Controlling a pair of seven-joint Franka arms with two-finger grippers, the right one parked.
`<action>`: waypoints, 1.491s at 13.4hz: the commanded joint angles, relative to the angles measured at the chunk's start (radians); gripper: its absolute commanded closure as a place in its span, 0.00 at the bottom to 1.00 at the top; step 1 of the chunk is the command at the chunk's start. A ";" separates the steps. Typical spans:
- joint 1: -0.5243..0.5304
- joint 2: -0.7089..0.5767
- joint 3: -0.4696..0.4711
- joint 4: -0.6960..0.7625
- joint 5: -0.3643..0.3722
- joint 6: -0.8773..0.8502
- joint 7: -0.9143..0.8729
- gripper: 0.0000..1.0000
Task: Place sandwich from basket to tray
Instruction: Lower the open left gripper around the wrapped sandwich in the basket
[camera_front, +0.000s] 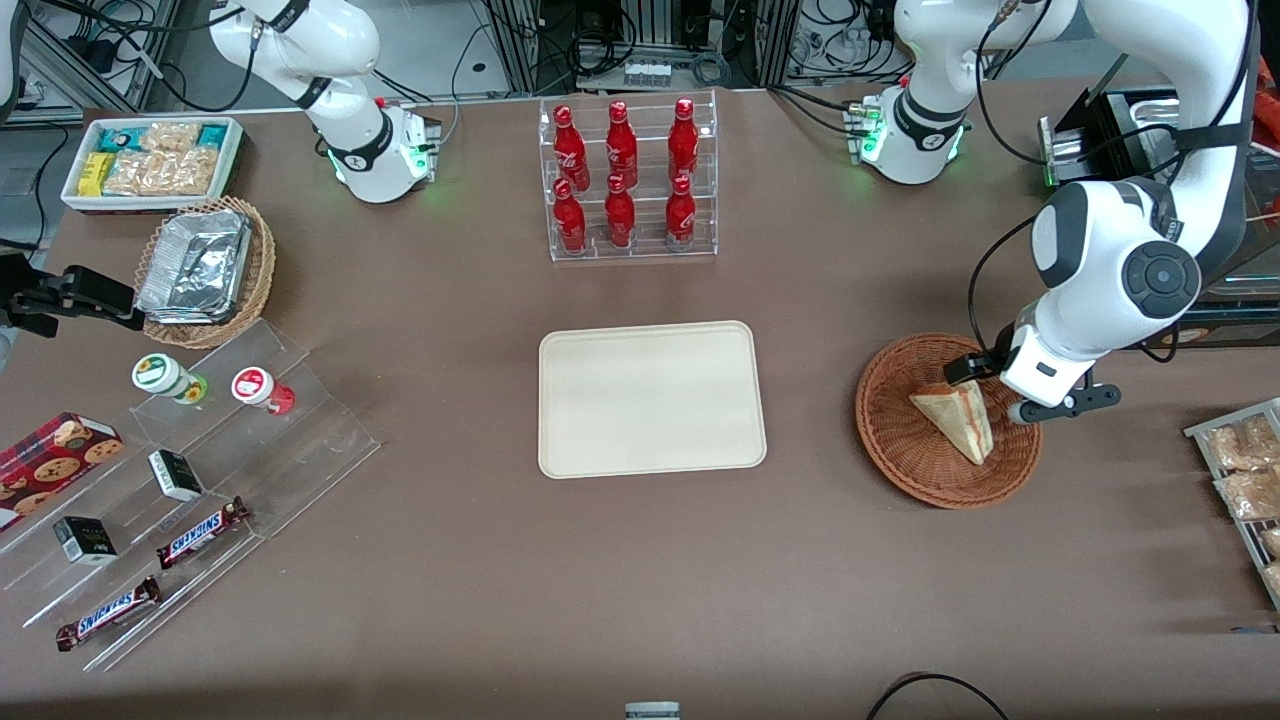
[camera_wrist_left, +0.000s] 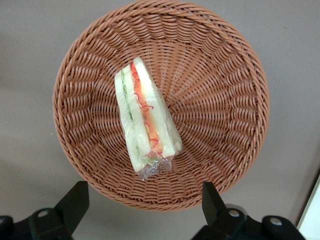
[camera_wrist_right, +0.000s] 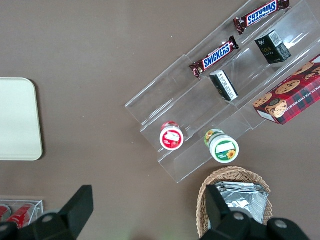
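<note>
The sandwich (camera_front: 955, 418) is a wrapped white-bread wedge with red, orange and green filling. It lies in the round reddish-brown wicker basket (camera_front: 880, 420) toward the working arm's end of the table. In the left wrist view the sandwich (camera_wrist_left: 145, 122) lies near the middle of the basket (camera_wrist_left: 220, 100). My left gripper (camera_front: 1000, 398) hangs above the basket, open and empty, with its fingers (camera_wrist_left: 75, 205) spread wide over the basket's rim, clear of the sandwich. The cream-beige tray (camera_front: 650, 400) lies bare at the table's middle.
A clear rack of red bottles (camera_front: 628, 180) stands farther from the front camera than the tray. A white bin of snacks (camera_front: 150, 160), a tan basket with foil containers (camera_front: 205, 270) and an acrylic stand of snacks (camera_front: 200, 470) lie toward the parked arm's end. Snack packets (camera_front: 1240, 470) lie beside the basket.
</note>
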 joint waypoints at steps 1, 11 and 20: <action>0.002 0.002 0.001 -0.004 0.001 0.032 -0.121 0.00; -0.001 0.065 -0.001 -0.010 0.002 0.115 -0.421 0.00; 0.000 0.117 -0.001 -0.049 -0.002 0.221 -0.437 0.00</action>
